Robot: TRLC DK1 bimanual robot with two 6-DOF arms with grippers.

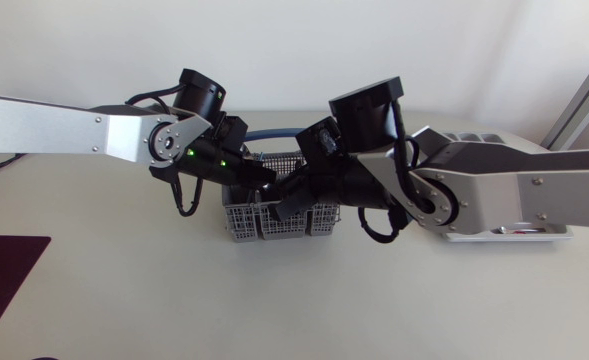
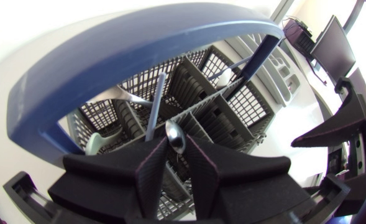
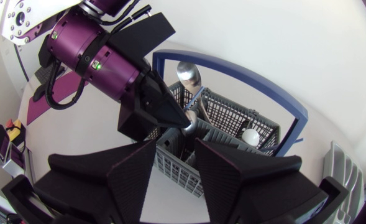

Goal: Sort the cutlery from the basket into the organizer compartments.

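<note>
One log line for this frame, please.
left tool: shut on spoon inside basket | right tool: open, over basket | organizer: mostly hidden under right arm

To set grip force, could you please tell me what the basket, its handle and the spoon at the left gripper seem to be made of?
Basket: probably grey moulded plastic, matte, with a fine grid of holes.
Handle: likely blue plastic, smooth, slightly glossy.
Spoon: looks like polished metal, its bowl mirror-bright.
</note>
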